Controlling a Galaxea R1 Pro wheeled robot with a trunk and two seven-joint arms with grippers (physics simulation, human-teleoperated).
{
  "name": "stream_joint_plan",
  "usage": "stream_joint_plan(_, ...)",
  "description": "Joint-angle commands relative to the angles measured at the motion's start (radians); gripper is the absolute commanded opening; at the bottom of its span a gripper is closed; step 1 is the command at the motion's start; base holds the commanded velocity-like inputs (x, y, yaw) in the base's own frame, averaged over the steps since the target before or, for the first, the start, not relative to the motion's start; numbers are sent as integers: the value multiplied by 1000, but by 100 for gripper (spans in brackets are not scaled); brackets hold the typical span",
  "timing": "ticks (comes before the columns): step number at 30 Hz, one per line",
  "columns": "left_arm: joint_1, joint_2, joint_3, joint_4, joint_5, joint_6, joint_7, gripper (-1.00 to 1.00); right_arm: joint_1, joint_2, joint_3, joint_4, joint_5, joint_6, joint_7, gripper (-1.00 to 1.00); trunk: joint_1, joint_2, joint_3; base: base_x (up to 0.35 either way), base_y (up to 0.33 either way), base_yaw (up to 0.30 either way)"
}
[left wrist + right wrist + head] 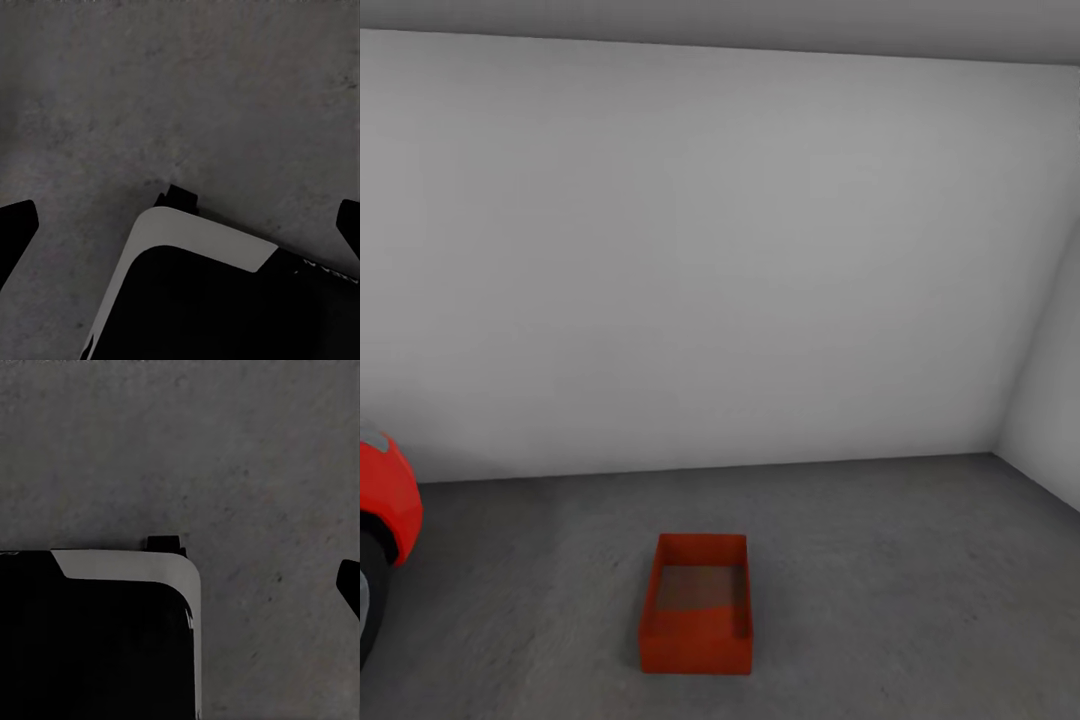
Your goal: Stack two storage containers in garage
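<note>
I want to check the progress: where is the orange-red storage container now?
In the head view, the storage container sits on the grey concrete floor, low and near the centre, to the right of the red car and before the white wall.

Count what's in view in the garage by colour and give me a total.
Orange-red storage container: 1, open-top, on the concrete floor
Red car: 1, partly visible at the left edge
Total: 2

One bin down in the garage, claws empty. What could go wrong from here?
1. Only one storage container sits on the concrete floor; the second still needs fetching, so the stack isn't started.
2. The red car stands close at the left; a wide turn might clip it.
3. The bin is small and low, so stacking may land off-centre.
</note>
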Motion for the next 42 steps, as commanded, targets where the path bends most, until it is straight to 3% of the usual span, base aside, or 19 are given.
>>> stream_joint_plan(1, -1, 0, -1, 0, 4, -3, 2, 100, -1, -1, 6, 3, -6, -5, 0, 100, 0, -1, -1, 0, 0, 0)
stream_joint_plan(25, -1, 0, -1, 0, 4, -3, 2, 100, -1, 2, 6, 3, -12, -8, -3, 100, 0, -1, 1, 0, 0, -5)
stream_joint_plan(42, -1, 0, -1, 0, 4, -3, 2, 100, -1, 4, 3, 3, -15, -9, -3, 100, 0, -1, 7, 0, 0, -248)
